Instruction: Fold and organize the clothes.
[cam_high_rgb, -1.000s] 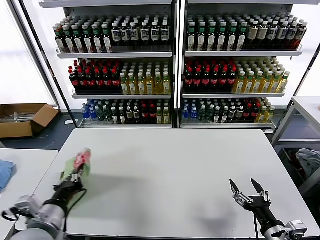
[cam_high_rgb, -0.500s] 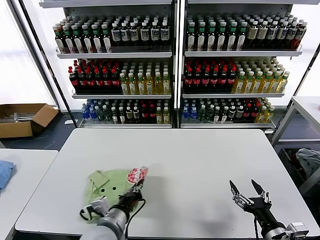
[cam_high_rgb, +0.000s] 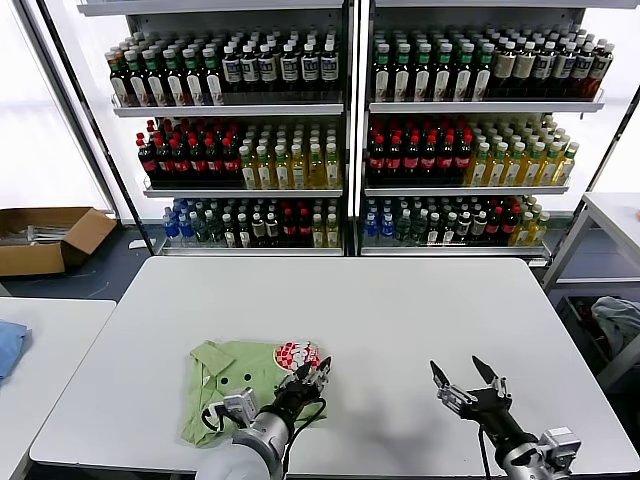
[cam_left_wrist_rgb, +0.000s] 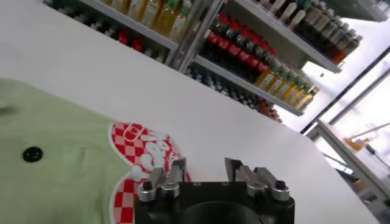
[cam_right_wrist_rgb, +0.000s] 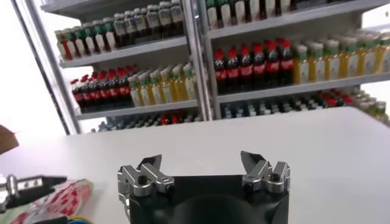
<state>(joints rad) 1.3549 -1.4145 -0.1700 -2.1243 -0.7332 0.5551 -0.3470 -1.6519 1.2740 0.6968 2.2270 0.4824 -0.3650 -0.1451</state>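
Observation:
The clothes are one light green polo shirt (cam_high_rgb: 240, 385), lying crumpled but mostly flat on the white table (cam_high_rgb: 400, 310) near its front edge, left of centre. Its red-and-white checkered graphic (cam_high_rgb: 297, 355) faces up at the shirt's right end. My left gripper (cam_high_rgb: 316, 372) sits just right of that graphic, open, with bare table between its fingers. In the left wrist view the graphic (cam_left_wrist_rgb: 137, 161) lies beside one fingertip (cam_left_wrist_rgb: 177, 169), and a dark button (cam_left_wrist_rgb: 31, 154) shows on the green cloth. My right gripper (cam_high_rgb: 462, 378) hovers open and empty over the front right of the table.
Shelves of bottles (cam_high_rgb: 345, 140) stand behind the table. A cardboard box (cam_high_rgb: 45, 238) lies on the floor at the far left. A blue cloth (cam_high_rgb: 8, 345) rests on a side table to the left, and a pale greyish cloth (cam_high_rgb: 620, 325) lies at the right edge.
My left gripper carried the shirt from the table's left edge toward the front middle, laid it down and opened. The right gripper shifted slightly left.

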